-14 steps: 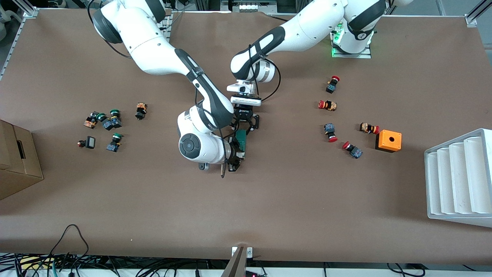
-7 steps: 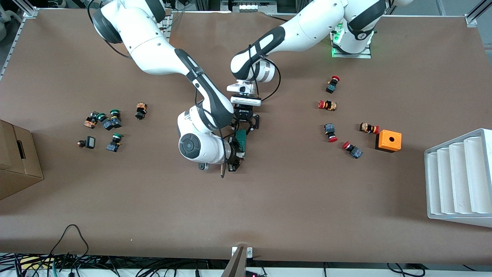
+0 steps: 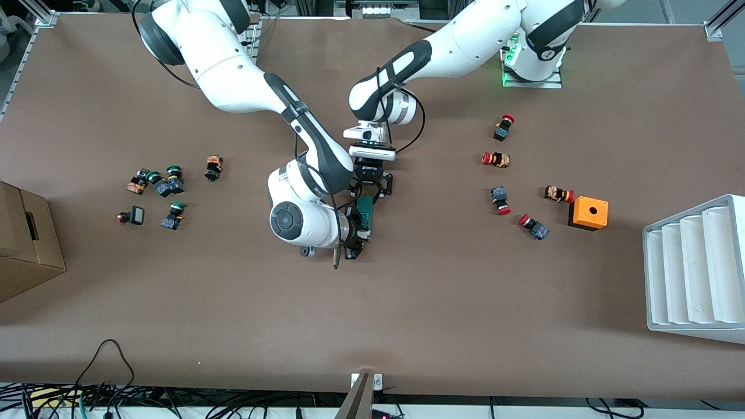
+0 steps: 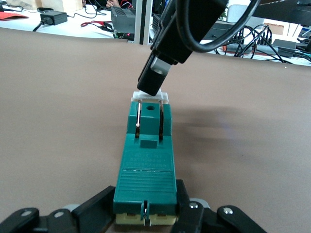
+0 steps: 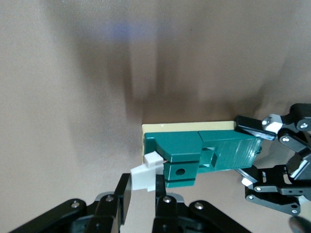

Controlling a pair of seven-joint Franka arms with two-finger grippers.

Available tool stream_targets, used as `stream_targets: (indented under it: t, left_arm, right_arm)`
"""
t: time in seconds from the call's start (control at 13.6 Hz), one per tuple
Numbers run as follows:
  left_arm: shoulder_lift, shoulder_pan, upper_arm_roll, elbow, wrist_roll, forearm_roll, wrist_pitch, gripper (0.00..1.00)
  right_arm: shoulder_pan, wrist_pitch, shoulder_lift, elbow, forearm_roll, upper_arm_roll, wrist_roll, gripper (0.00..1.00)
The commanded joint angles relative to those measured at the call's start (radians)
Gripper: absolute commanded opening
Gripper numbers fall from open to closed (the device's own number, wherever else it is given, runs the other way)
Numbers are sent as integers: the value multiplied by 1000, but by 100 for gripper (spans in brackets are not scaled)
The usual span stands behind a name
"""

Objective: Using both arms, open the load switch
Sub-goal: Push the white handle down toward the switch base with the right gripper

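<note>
The left gripper [image 4: 146,216] clamps one end of the narrow dark-green load switch [image 4: 147,162] to steady it, so the right gripper [image 5: 143,194] can pinch its small white sliding piece [image 5: 144,174].

One load switch [image 3: 365,210], five red-capped buttons [image 3: 496,159], one orange box [image 3: 588,213].

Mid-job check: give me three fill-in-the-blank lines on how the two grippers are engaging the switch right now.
1. The left gripper is shut on the dark-green rectangular load switch's ____ end.
2. The right gripper pinches the switch's small ____ sliding piece.
3. The switch is held over the ____ table.

Missing words: cream; white; brown
</note>
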Motion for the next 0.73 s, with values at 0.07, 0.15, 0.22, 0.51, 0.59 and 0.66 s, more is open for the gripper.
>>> stream_targets:
  t: [0.07, 0.15, 0.22, 0.51, 0.59, 0.66]
  left_arm:
    - [9, -4, 9, 15, -15, -14, -5, 23]
    - [9, -5, 9, 14, -15, -14, -5, 23]
    - [9, -5, 9, 14, -15, -14, -5, 23]
    - [9, -4, 9, 14, -15, -14, -5, 23]
    - [9, -5, 9, 14, -15, -14, -5, 23]
    - [9, -5, 9, 15, -15, -14, -5, 23]
  right_arm:
    - [-6, 2, -52, -68, -8, 15, 20, 25]
    - [-6, 5, -52, -69, -8, 15, 23, 25]
    - [-6, 6, -51, -69, -9, 15, 31, 25]
    - [-4, 8, -57, -91, -9, 16, 33, 25]
    - [-4, 10, -63, -98, -9, 21, 33, 25]
    - [-5, 10, -64, -102, -12, 28, 33, 25]
